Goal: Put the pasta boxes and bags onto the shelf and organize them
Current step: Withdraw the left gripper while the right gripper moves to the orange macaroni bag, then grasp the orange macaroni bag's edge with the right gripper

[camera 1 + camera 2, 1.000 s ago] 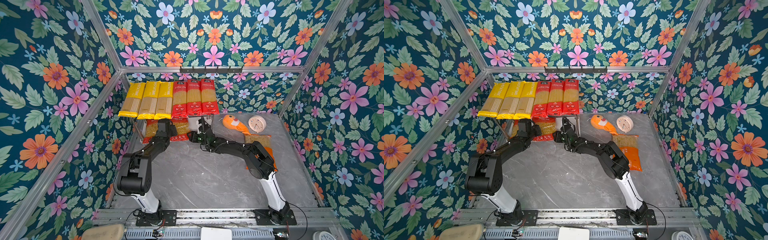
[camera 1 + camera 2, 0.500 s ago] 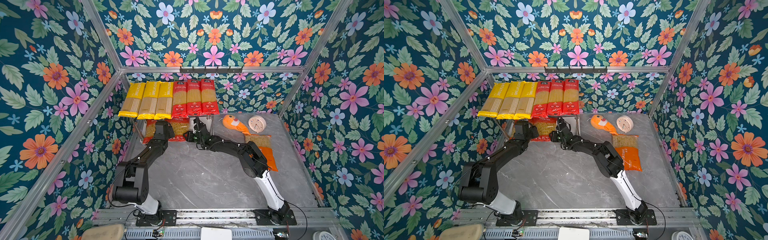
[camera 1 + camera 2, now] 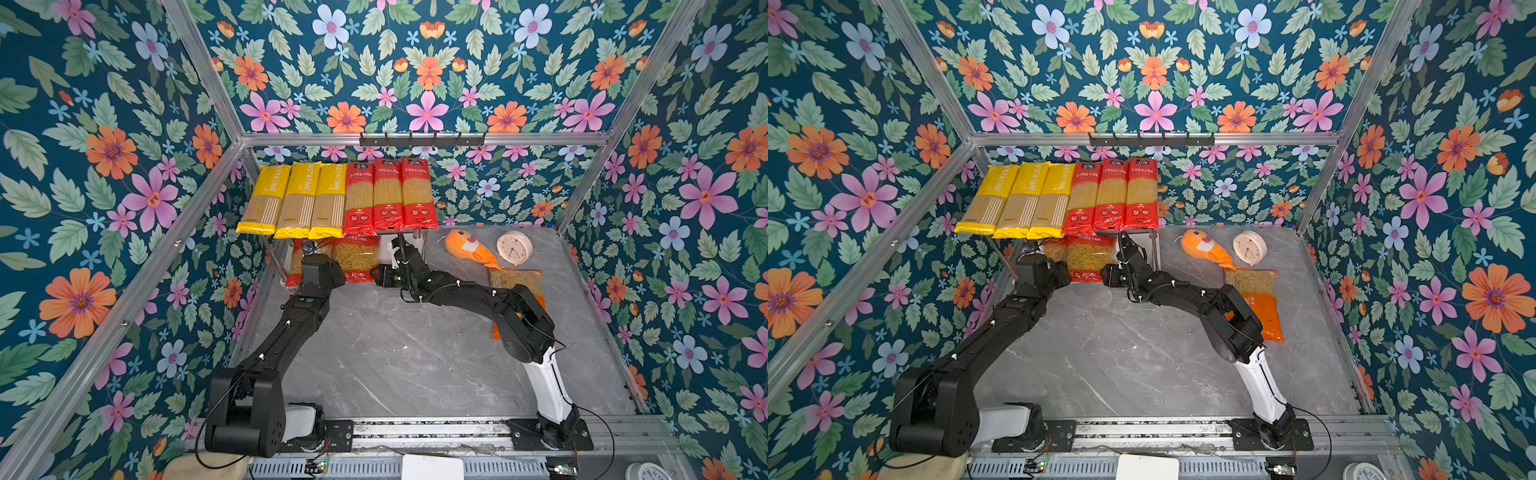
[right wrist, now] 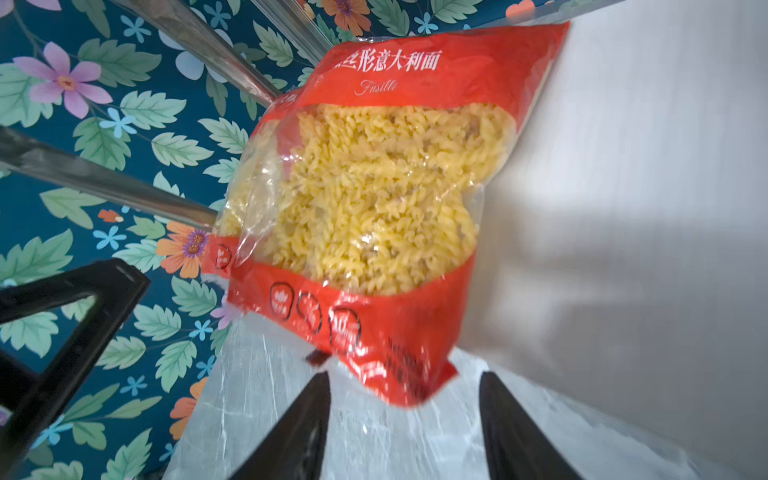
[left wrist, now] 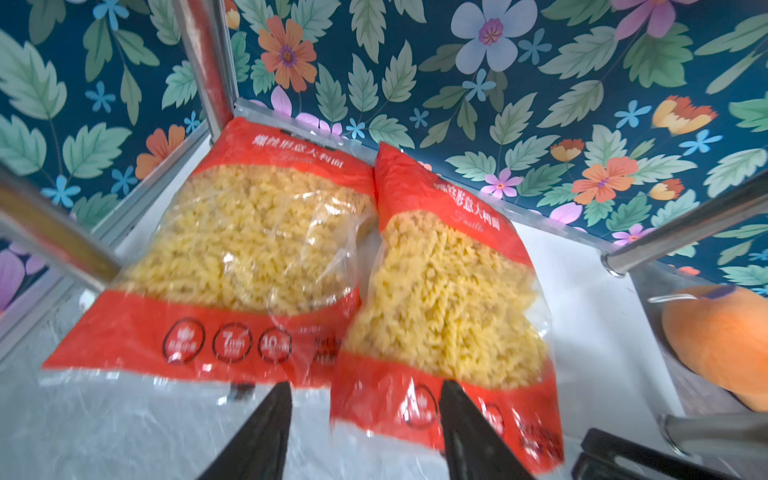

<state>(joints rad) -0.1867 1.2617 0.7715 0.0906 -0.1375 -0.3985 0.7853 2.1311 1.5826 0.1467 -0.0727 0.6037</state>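
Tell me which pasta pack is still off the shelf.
The orange bag, flat on the table beside the plush fish; the other eight lie on the shelf.

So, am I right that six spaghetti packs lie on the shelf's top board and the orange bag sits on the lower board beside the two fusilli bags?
Not quite: the orange bag lies on the table, to the right of the shelf, as both top views show. The spaghetti packs and fusilli bags are as you say.

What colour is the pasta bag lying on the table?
The bag is orange; clearest in a top view.
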